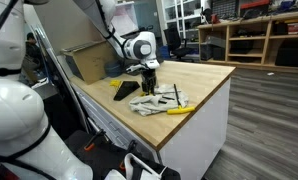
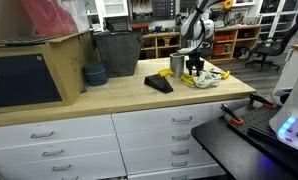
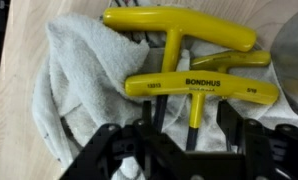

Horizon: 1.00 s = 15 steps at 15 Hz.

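Hovering just above a pile of yellow T-handle keys (image 1: pixel 161 100) in an exterior view, the fingers (image 1: pixel 148 84) point straight down. Keys lie on a pale cloth (image 1: pixel 149 104) near the front edge of the desk (image 1: pixel 204 80). Black wedge (image 1: pixel 125 90) just beside, cardboard box (image 1: pixel 87 60) further back. Finger spread too small to tell here.

In an exterior view: fingers (image 2: pixel 195 72) over the cloth (image 2: pixel 213 77), towards one end of the desk (image 2: pixel 99 100). Black wedge (image 2: pixel 157 84) near; dark bin (image 2: pixel 117 54) and bluish bowl (image 2: pixel 94 74) well apart, not in the way.

Wrist view: fingers (image 3: pixel 114 152) spread, nothing pinched. Shaft of the front key (image 3: pixel 201 88) (Bondhus label) runs down betw them. Rear key (image 3: pixel 179 22) and a third handle (image 3: pixel 234 60) lie close, prob touching it, all on the cloth (image 3: pixel 74 70).

Judgement: best grip prob on the front key's shaft close under the T, centred, w/ pads clear of cloth folds. Risks: a neighbouring shaft alongside gets caught too, or cloth bunches under a pad. Grey rim (image 3: pixel 294 50) at right, can't tell what it is.
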Motion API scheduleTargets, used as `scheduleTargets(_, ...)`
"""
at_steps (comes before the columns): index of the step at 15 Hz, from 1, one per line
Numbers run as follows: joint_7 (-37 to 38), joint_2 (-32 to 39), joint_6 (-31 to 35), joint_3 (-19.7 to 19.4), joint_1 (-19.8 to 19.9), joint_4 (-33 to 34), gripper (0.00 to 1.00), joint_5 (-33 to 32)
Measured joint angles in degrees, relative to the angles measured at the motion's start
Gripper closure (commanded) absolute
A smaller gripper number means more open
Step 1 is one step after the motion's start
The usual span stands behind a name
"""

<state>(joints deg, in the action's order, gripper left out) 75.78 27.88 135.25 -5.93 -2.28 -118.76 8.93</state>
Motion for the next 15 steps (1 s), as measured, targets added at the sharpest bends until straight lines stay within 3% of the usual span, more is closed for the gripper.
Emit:
scheduleTargets(1,0.0,0.65,0.0,0.0,-0.1,0.49,0.57,-0.02)
scheduleTargets(6,0.0,2.2,0.0,-0.13,-0.28,2.77,0.96,-0.08)
scheduleTargets(7,0.0,2.2,0.0,-0.12,-0.28,2.78,0.99,-0.08)
scheduleTargets(15,-2.51,0.18,-0.22,-0.2,0.38,1.11,0.97,0.15)
